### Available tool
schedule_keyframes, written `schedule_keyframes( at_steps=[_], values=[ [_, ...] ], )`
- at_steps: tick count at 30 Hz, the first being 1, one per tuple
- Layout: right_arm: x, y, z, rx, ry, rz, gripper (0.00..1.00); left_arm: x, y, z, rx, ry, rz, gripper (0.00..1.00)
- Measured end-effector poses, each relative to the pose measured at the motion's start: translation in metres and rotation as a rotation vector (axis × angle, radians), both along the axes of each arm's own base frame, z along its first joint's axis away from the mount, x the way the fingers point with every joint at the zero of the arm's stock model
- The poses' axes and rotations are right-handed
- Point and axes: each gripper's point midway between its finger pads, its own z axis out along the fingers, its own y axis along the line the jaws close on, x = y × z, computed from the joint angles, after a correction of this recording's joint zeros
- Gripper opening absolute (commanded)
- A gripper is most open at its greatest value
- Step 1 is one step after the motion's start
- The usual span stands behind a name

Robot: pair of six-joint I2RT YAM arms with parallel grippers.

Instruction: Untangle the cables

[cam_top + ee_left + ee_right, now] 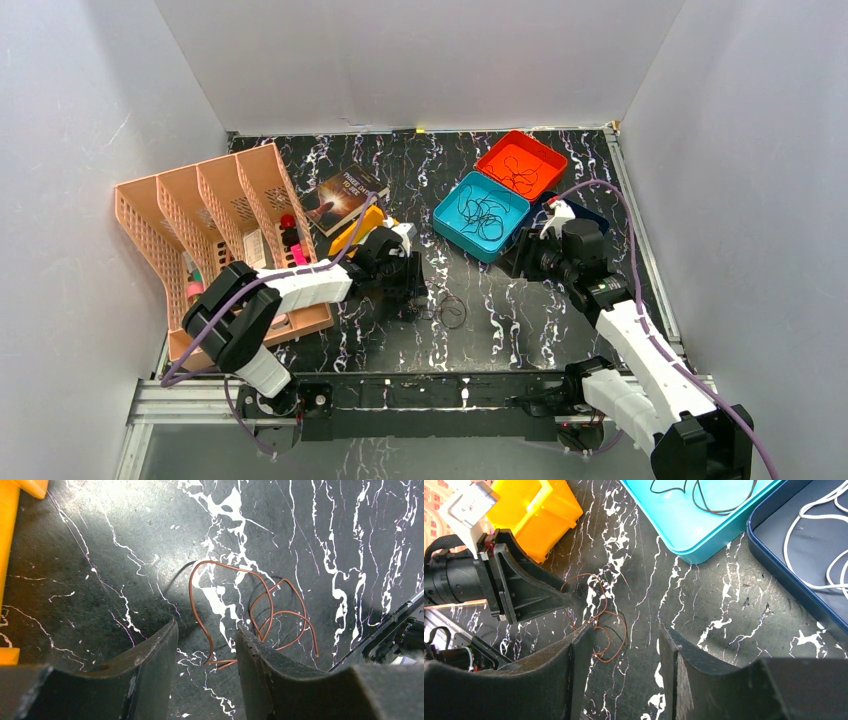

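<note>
A thin brown cable [272, 607] lies in curly loops on the black marble table, in front of my left gripper [206, 628]. That gripper is low over the table with its jaws apart, and one bent end of the brown cable [220, 661] lies loose between them. In the top view the same cable [450, 312] sits just right of the left gripper [412, 298]. My right gripper [626, 630] hangs open and holds nothing, with the brown cable [611, 630] beside its left finger. Dark cables [485, 212] fill the teal tray [450, 222]. More cables [518, 175] lie in the orange tray [545, 150].
A dark blue tray [774, 565] holding a white cable [811, 545] lies under the right arm. A yellow bin [534, 510] stands behind the left gripper. A pink divided rack [170, 215] and a book [345, 195] are at the left.
</note>
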Motion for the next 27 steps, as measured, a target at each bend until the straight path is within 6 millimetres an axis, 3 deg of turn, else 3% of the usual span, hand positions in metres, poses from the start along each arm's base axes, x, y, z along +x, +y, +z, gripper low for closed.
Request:
schedule_keyframes(
  at_steps=[19, 25, 27],
  values=[
    [0.000, 0.000, 0.000, 0.001, 0.000, 0.002, 0.59, -0.003, -0.010, -0.005, -0.041, 0.027, -0.029, 0.24],
    [0.000, 0.000, 0.000, 0.001, 0.000, 0.002, 0.59, -0.005, -0.011, -0.007, -0.042, 0.036, -0.036, 0.01],
    [0.000, 0.000, 0.000, 0.001, 0.000, 0.002, 0.60, -0.005, -0.010, -0.007, -0.037, 0.035, -0.041, 0.00]
  ],
)
